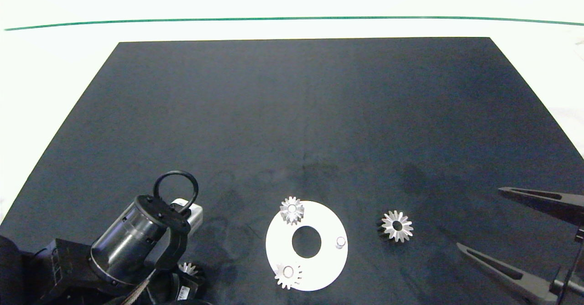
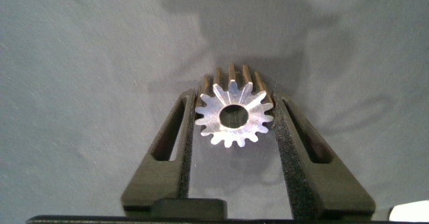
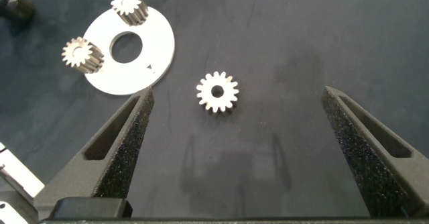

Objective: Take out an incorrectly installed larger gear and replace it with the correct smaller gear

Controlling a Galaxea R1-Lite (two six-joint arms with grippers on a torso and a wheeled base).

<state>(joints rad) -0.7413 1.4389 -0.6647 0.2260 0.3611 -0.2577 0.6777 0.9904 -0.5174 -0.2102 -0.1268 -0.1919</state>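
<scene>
At the near left corner of the dark mat (image 1: 292,113) that covers the white worktop (image 1: 54,68), the left arm reaches in low, and the left gripper (image 2: 234,98) is closed around the smaller gear (image 2: 221,127). In the left wrist view its foam pads (image 2: 289,150) press against the teeth on both sides, with the wide round bore facing the camera. From overhead only a few teeth of that gear show beneath the wrist, well to the left of the plate. Whether the gear rests on the mat or is raised off it cannot be told. Further right, near the front edge, lies a flat white round plate (image 1: 319,273) with a large central hole. One pale gear (image 1: 292,210) sits on the plate's far rim and a second pale gear (image 1: 287,275) on its near left rim. On the plate's right side a short bare peg (image 1: 340,242) stands upright with nothing on it. Just to the right of the plate, apart from it and lying flat on the mat, is the larger gear (image 1: 396,218), its long sharp teeth radiating around a small dark centre hole. At the right edge the right gripper (image 1: 479,217) hovers with its two fingers spread wide and holds nothing. It points toward the larger gear, and the right wrist view shows that gear out beyond the fingertips, in line with the gap between them.
</scene>
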